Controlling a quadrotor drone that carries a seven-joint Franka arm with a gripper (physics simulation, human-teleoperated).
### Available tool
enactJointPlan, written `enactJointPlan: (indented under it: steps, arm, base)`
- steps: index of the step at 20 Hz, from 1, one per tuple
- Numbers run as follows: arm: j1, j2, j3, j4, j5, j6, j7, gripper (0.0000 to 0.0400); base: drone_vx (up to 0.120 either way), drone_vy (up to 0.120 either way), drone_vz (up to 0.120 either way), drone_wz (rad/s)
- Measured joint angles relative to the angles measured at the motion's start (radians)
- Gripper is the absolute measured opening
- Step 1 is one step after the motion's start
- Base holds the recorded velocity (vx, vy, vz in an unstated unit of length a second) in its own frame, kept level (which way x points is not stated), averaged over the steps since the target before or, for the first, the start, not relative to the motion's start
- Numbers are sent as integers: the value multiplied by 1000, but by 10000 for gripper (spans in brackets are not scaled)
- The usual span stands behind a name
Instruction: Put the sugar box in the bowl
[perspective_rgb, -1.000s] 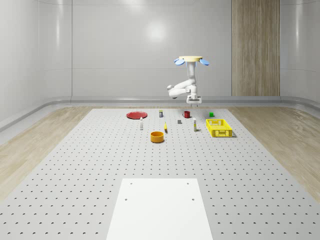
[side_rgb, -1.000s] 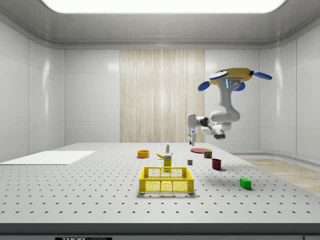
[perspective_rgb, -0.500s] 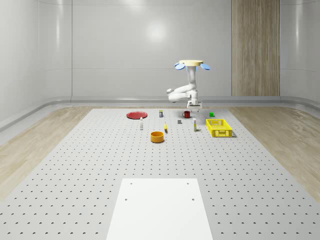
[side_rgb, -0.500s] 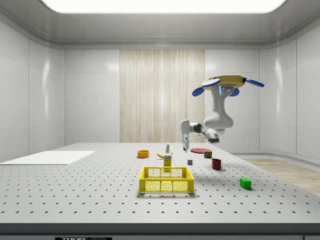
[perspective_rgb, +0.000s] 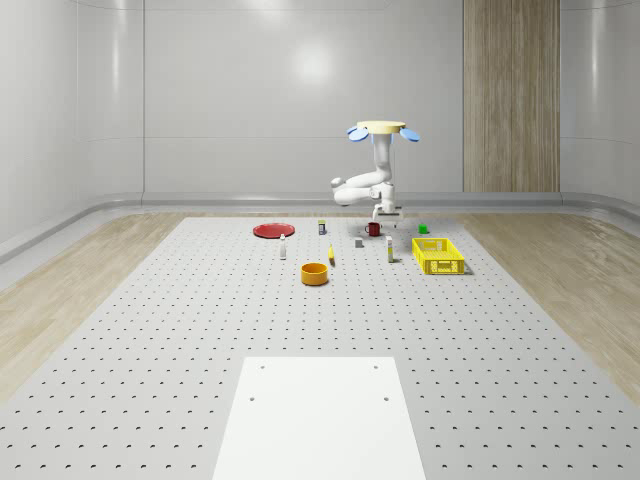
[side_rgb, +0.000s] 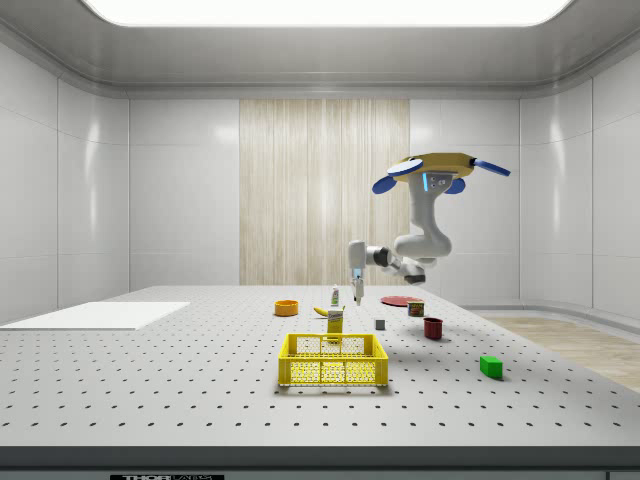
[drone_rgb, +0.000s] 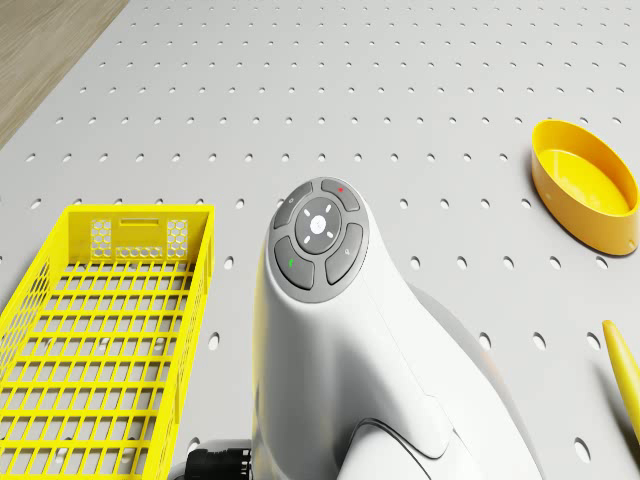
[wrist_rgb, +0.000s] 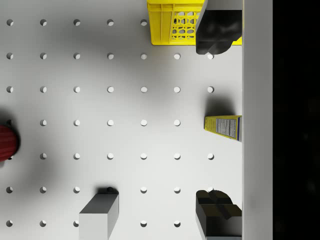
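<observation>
The drone hovers over the perforated table. Above the upright rectangular sugar box, the gripper is held with fingers apart.

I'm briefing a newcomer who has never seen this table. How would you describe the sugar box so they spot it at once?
Find the big yellow crate. Just off its side, toward the whole-scene view's left, stands the sugar box. It is a slim upright yellow-and-white carton, unlike the low grey block and the red mug.
</observation>
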Motion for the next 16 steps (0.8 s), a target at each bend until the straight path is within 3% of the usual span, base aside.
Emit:
enactJointPlan:
  steps: [3, 6, 16]
  arm:
    - [-4, -13, 3, 1, 6, 12, 4, 400]
    - [-8, -26, 7, 2, 13, 24, 7, 400]
    - [-19, -65, 16, 4, 32, 61, 17, 400]
  base:
    - [120, 0, -120, 0]
    - [120, -107, 0, 0]
    - [120, 0, 0, 0]
